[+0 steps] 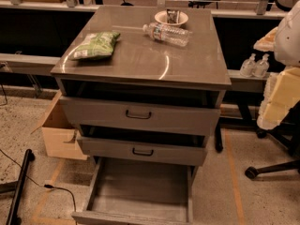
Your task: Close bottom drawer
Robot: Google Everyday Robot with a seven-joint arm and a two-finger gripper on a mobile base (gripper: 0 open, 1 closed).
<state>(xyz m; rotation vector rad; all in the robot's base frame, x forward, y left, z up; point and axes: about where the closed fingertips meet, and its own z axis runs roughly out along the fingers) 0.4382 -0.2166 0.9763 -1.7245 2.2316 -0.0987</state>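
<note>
Facing the cabinet (140,64) from the front and above, the one camera view shows the bottom drawer (140,189) pulled far out toward the camera. Its long shallow tray is exposed and its front panel sits at the picture's lower edge, so a straight push back looks like what it needs. The middle drawer (143,150) and top drawer (138,114) stand only slightly out, overhanging the tray's rear. The right gripper is partly in view at the right edge, fully open and holding nothing. A green bag (93,45), a bottle (166,33) lying down and a bowl (171,18) rest on top, apart from the job.

No legible text or labels anywhere.
</note>
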